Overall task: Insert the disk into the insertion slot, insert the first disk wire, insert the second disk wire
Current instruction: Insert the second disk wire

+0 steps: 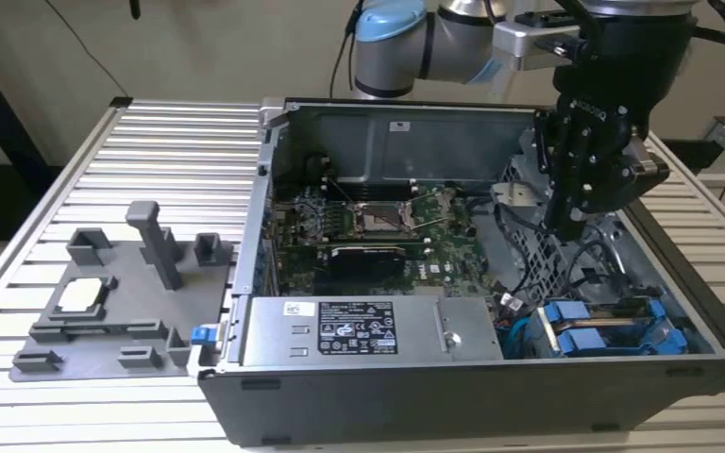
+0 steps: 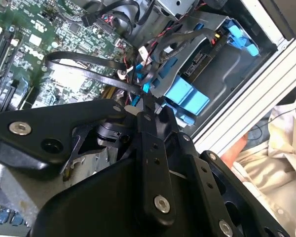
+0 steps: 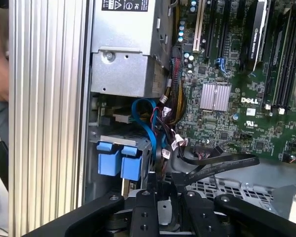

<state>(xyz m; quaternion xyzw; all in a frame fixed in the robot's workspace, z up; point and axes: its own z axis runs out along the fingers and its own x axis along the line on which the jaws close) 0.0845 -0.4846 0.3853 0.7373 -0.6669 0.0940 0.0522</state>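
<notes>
Already the disk (image 1: pixel 585 340) sits in the insertion slot (image 1: pixel 621 323), lower right of the exterior view. The tool (image 1: pixel 573 226) hangs above it beside black cables (image 3: pixel 222 163); whether it grips anything, I cannot tell. Wiring seems unfinished.

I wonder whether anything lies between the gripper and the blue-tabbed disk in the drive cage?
Yes. In the first wrist view, a blue flat cable and a bundle of thin wires hang between the gripper and the disk, close beside its blue tabs.
</notes>
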